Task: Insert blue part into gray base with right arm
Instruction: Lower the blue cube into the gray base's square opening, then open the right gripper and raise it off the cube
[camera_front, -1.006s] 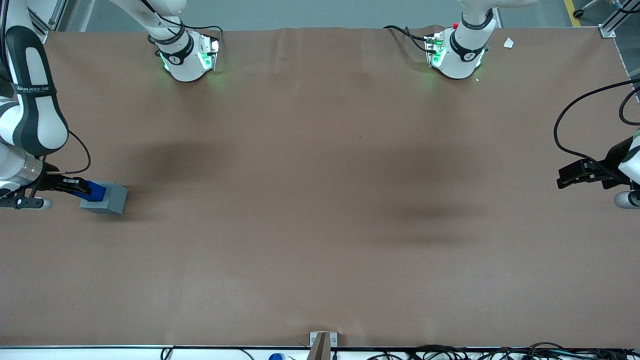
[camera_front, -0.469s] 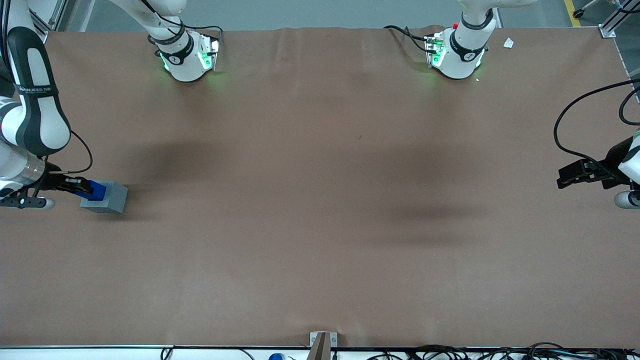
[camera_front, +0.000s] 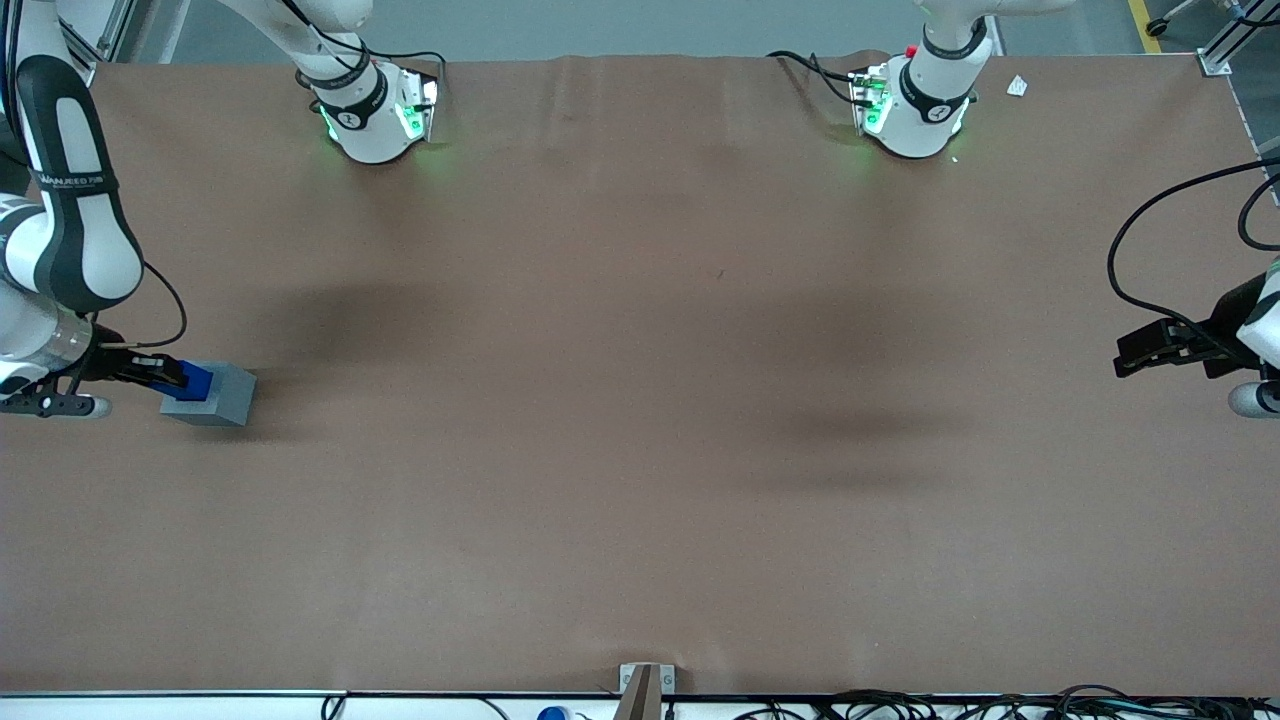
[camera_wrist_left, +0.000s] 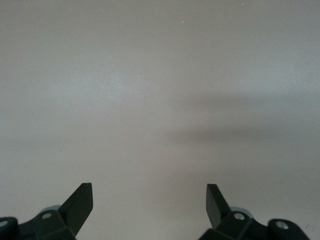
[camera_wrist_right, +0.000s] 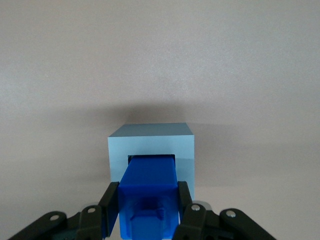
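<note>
Front view. Your right arm (camera_front: 70, 240) sits at the working arm's end of the table, wrist low. The gripper (camera_front: 172, 377) hangs directly over the gray base (camera_front: 212, 397), which rests flat on the brown table (camera_front: 640, 400). The blue part (camera_front: 194, 381) shows as a small blue patch at the base's top face. Compare the two earlier front frames: the arm's elbow has crept slightly, but the blue patch looks the same against the gray block as it did a second ago. Between half a second ago and now the shift is very small. The base itself has not budged.

Right wrist view. The gripper (camera_wrist_right: 148, 202) is clamped on the blue part (camera_wrist_right: 150, 192), one black finger pressed to each side. The part's lower end has entered the square recess in the gray base (camera_wrist_right: 151, 145), with the recess rim visible around it on three sides. It looks square to the opening, not cocked.

Left wrist view. Only bare table and the parked fingers; nothing bearing on the job.

Reading: you are at the end of the insertion, descent stopped. I judge the part partly seated. How deep the stub has gone cannot be told. Expect release at once, with no more downward press.
</note>
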